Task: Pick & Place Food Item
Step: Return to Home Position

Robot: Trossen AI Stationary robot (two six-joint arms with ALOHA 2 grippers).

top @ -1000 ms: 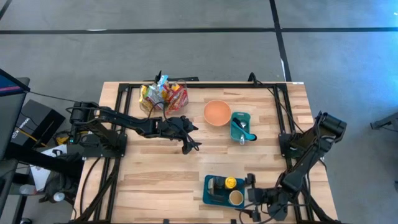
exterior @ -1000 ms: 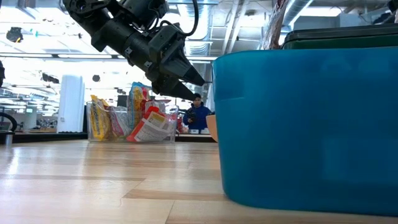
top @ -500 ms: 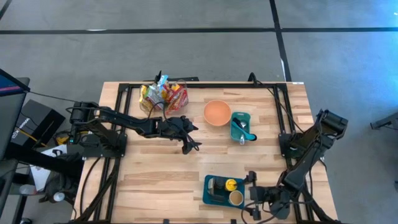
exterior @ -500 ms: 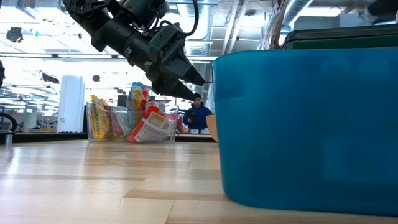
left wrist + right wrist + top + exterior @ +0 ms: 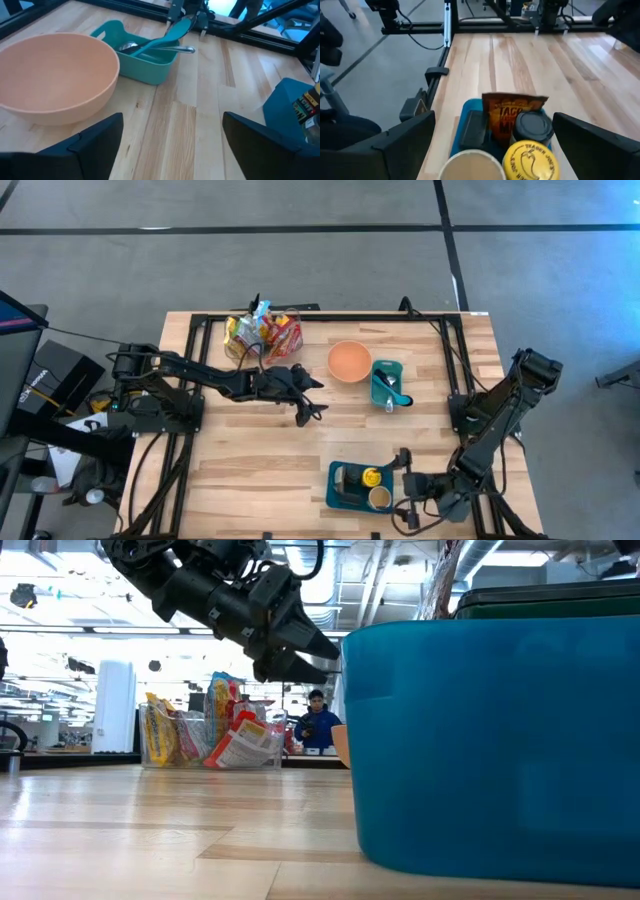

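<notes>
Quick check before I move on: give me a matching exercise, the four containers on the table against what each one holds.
Containers:
1 orange bowl
2 green bin
3 blue bin
4 transparent bin

Contents:
A snack packs
B nothing
C yellow-lidded bottle
D spoons

Pairs: 1-B; 2-D; 3-C; 4-A

The wooden table (image 5: 250, 465) carries a transparent bin (image 5: 296, 332), orange bowl (image 5: 349, 361), green bin (image 5: 377, 375), blue bin (image 5: 331, 485).
</notes>
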